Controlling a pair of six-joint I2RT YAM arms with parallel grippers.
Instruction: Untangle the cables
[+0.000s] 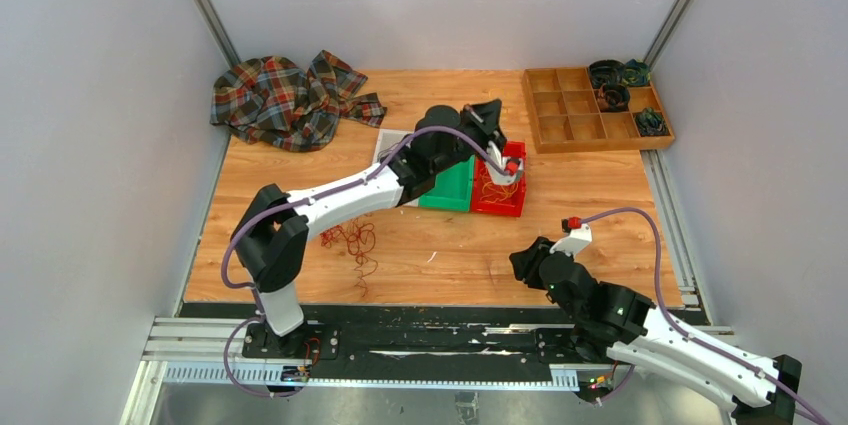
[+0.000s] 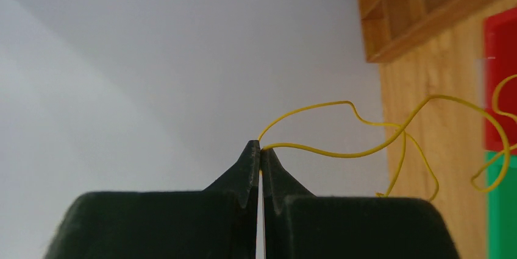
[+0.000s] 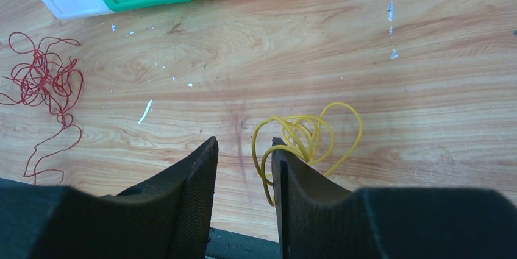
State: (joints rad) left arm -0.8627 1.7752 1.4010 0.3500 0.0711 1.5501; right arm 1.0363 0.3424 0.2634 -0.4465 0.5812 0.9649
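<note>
My left gripper (image 1: 510,167) hangs over the red bin (image 1: 505,207). In the left wrist view it (image 2: 261,147) is shut on a thin yellow cable (image 2: 350,156), which trails off in loops to the right. More yellow cable lies in the red bin (image 1: 497,188). A dark red cable bunch (image 1: 350,240) lies loose on the table and also shows in the right wrist view (image 3: 46,82). My right gripper (image 3: 244,146) is open and low over the table. A small yellow cable coil (image 3: 308,137) lies against its right finger, with a loop over that fingertip.
A green bin (image 1: 450,185) and a white bin (image 3: 61,0) holding a dark thin wire stand left of the red bin. A wooden compartment tray (image 1: 590,110) stands at the back right. A plaid cloth (image 1: 290,100) lies at the back left. Walls close in on both sides.
</note>
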